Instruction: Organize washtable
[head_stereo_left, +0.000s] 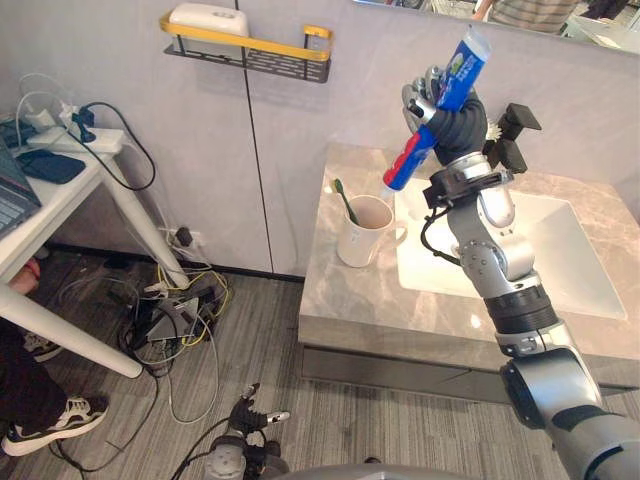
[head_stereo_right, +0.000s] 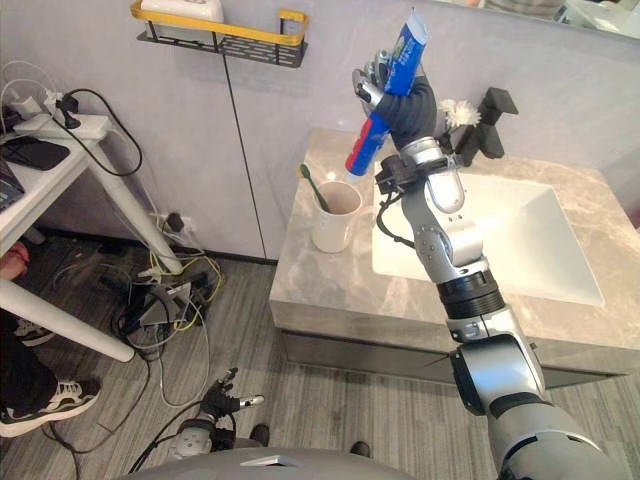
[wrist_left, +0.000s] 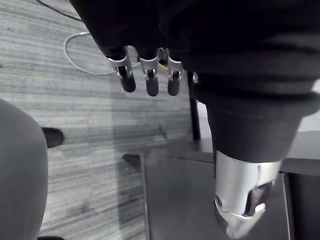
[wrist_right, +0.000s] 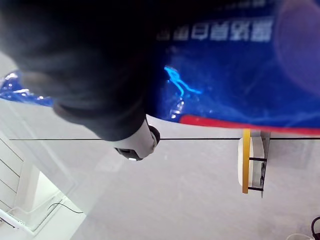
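Note:
My right hand (head_stereo_left: 440, 105) is raised above the washtable (head_stereo_left: 340, 310) and is shut on a blue and red toothpaste tube (head_stereo_left: 432, 110), held slanted with its cap end down over a white mug (head_stereo_left: 362, 232). A green toothbrush (head_stereo_left: 345, 200) leans in that mug at the counter's left part. In the right wrist view the tube (wrist_right: 225, 75) lies close against my right hand (wrist_right: 90, 75). My left hand (wrist_left: 147, 75) hangs low over the floor, its fingers relaxed and holding nothing; it also shows at the bottom of the left eye view (head_stereo_left: 250, 415).
A white sink basin (head_stereo_left: 560, 250) takes up the counter's right. A black holder (head_stereo_left: 510, 135) and white flowers (head_stereo_right: 460, 108) stand at the back by the wall. A yellow-railed wall shelf (head_stereo_left: 250, 45) hangs at upper left. A white desk (head_stereo_left: 60, 195) and tangled cables (head_stereo_left: 180, 310) lie left.

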